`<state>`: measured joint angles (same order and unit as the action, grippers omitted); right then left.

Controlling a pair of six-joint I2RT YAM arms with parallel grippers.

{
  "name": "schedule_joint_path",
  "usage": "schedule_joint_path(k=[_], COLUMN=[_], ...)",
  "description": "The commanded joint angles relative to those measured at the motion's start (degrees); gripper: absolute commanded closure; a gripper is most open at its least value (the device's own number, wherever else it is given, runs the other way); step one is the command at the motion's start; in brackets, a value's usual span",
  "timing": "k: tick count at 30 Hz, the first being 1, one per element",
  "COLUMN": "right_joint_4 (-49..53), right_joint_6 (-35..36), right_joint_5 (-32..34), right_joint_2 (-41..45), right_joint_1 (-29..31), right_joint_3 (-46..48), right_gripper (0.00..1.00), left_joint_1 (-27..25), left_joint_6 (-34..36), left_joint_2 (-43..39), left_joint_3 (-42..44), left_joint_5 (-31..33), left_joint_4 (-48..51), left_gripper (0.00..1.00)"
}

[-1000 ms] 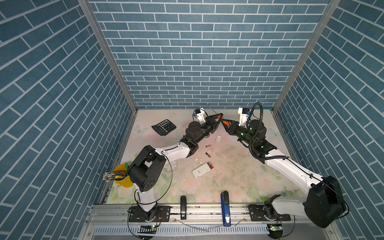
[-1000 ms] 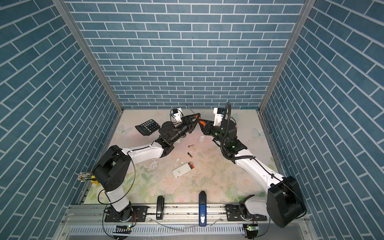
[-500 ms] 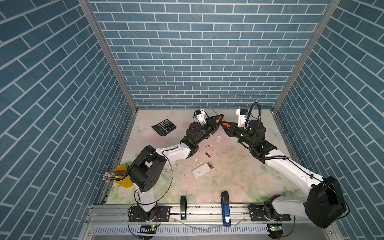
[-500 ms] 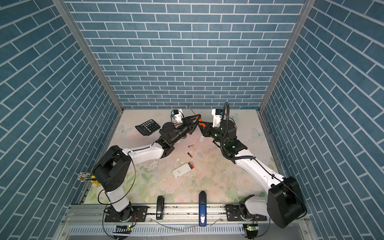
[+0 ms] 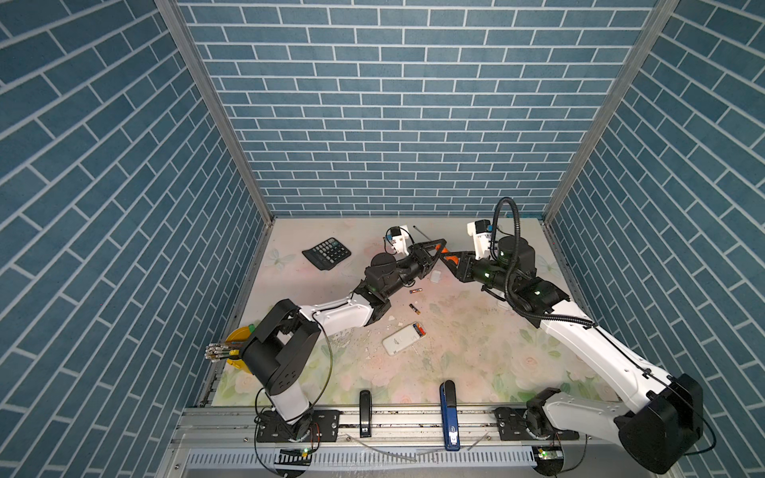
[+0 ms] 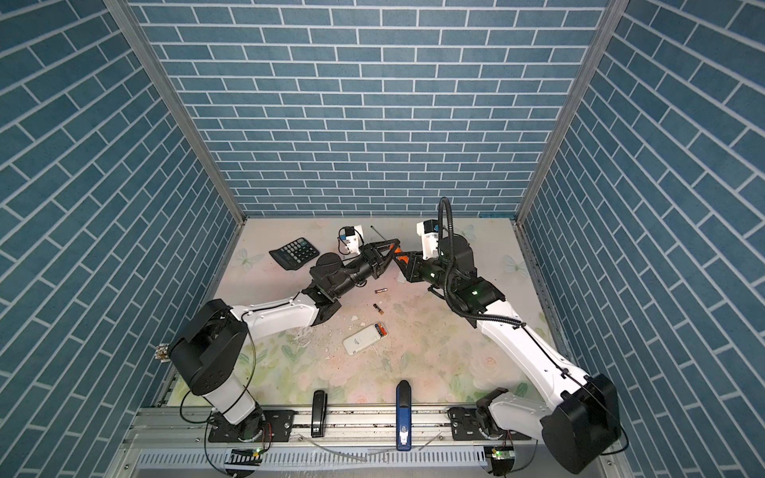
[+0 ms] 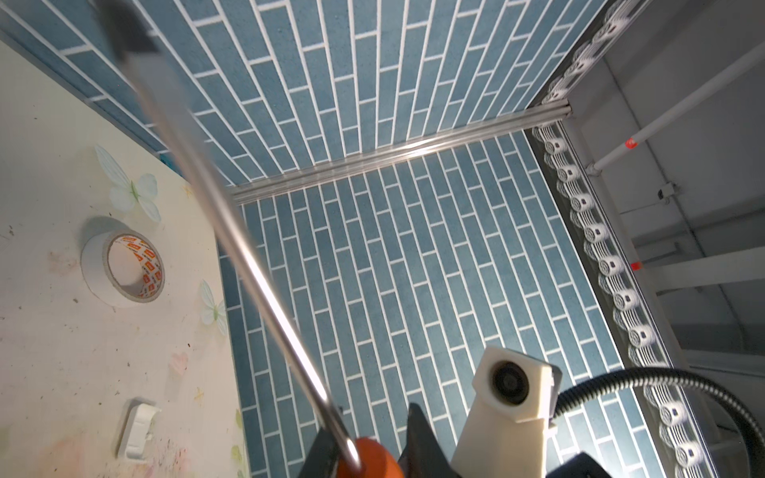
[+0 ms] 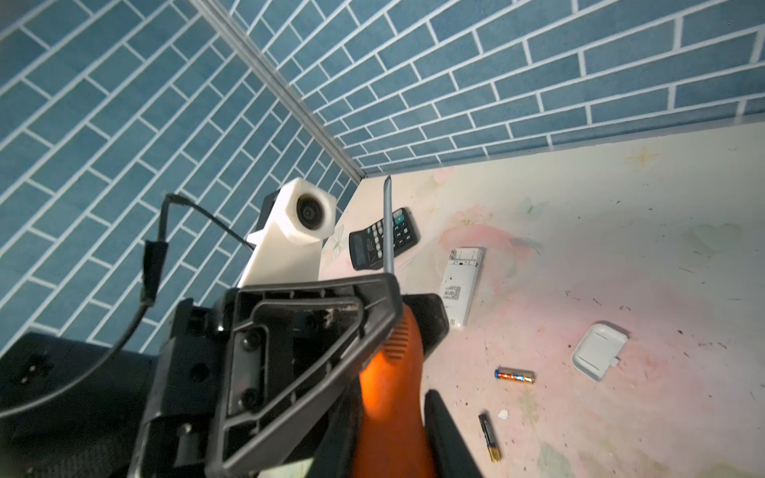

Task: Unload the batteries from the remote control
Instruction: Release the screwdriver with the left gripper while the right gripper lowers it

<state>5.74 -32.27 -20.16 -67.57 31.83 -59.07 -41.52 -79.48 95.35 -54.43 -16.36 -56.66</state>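
Screwdriver (image 8: pixel 393 385) clamped by two tools over the back of the table (image 5: pixel 476 351)
Left tool (image 5: pixel 439 247) is closed on the top of the orange handle, where the steel shaft starts; right tool (image 5: pixel 449 260) grips the same handle lower down. White remote control (image 5: pixel 403 339) lies back-up near the middle of the table, its compartment open with a pair of batteries (image 5: pixel 420 329) inside. One loose battery (image 5: pixel 415 291) and a second loose battery (image 5: pixel 414 308) lie on the table between the remote control and the tools.
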Motion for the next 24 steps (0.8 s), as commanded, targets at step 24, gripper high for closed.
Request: schedule_joint_path(k=[24], right_joint_4=[60.7], right_joint_6=[-1.4], right_joint_5=[1.2], right_joint_2=[5.0], right_joint_1=[-1.7], right_joint_3=[-18.5], right_gripper=[1.0], left_joint_1=[5.7], left_joint_6=[30.0], left_joint_2=[-28.5], left_joint_3=[16.1], left_joint_5=[2.8], left_joint_4=[53.7], left_gripper=[0.55])
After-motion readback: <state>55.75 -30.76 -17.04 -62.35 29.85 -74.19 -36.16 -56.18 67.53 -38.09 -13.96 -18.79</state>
